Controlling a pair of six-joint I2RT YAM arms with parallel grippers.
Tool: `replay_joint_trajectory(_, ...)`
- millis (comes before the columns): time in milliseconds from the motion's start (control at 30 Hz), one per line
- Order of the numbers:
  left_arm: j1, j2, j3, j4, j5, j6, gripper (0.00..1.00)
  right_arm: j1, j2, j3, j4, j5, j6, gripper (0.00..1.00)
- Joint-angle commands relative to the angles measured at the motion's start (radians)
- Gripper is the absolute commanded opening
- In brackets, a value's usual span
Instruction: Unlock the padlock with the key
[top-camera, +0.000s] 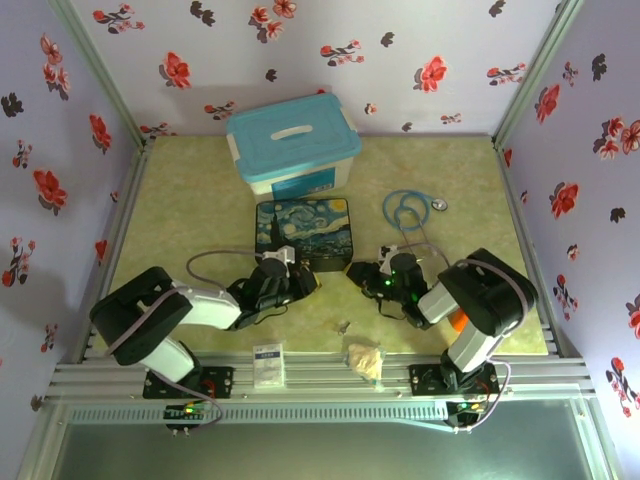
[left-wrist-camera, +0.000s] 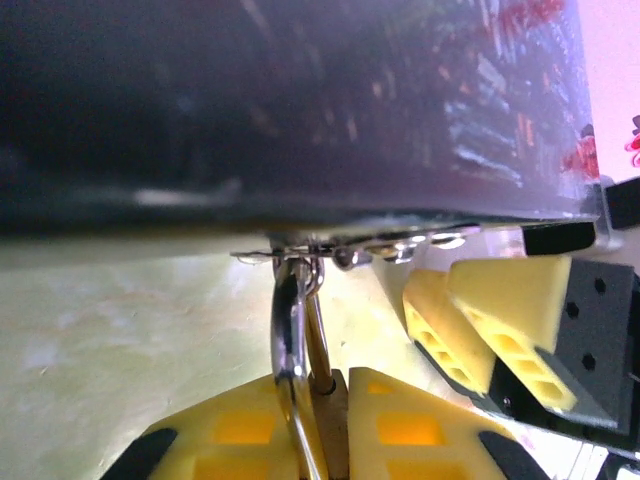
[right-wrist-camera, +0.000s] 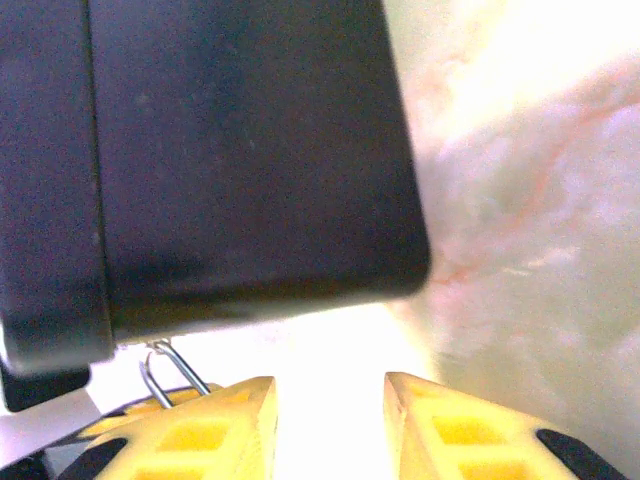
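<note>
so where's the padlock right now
In the left wrist view the padlock hangs from the metal clasp on the painted box's near edge, pinched by the left gripper, with the right gripper close on its right.

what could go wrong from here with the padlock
The left gripper pinches the padlock while its shackle is hooked in the clasp of the starry-night box; a tug may drag the box. The right gripper is open and sits close beside it in the left wrist view, so the two may collide.

marbled table (top-camera: 190, 200) | blue-lidded bin (top-camera: 292, 145) | painted box (top-camera: 303, 232) | stethoscope (top-camera: 408, 210) | key (top-camera: 345, 326)
</note>
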Motion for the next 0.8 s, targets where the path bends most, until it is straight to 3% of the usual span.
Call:
replay_joint_trajectory(0,0.008,0.05,0.038,0.051,0.009,0.02,0.04,0.007,-0.155,0.015,-0.369,0.094,-0.132,0.34)
replay_joint_trajectory(167,0.008,0.079,0.04,0.046,-0.004,0.027,0.2,0.073,-0.44,0.128,-0.951,0.296,-0.316,0.44)
replay_joint_trajectory(267,0.008,0.05,0.02,0.032,-0.034,0.038,0.29,0.108,-0.483,0.204,-1.156,0.321,-0.365,0.47)
replay_joint_trajectory(333,0.008,0.007,0.011,-0.017,-0.058,0.058,0.38,0.185,-0.486,0.269,-1.303,0.386,-0.388,0.46)
replay_joint_trajectory(400,0.007,-0.039,-0.004,-0.044,-0.068,0.072,0.39,0.271,-0.484,0.323,-1.418,0.456,-0.383,0.46)
replay_joint_trajectory(567,0.007,-0.174,-0.051,-0.114,-0.099,0.077,0.46,0.452,-0.448,0.4,-1.554,0.52,-0.27,0.47)
replay_joint_trajectory(767,0.001,-0.347,-0.07,-0.226,-0.121,0.103,0.5,0.618,-0.365,0.437,-1.495,0.541,-0.15,0.47)
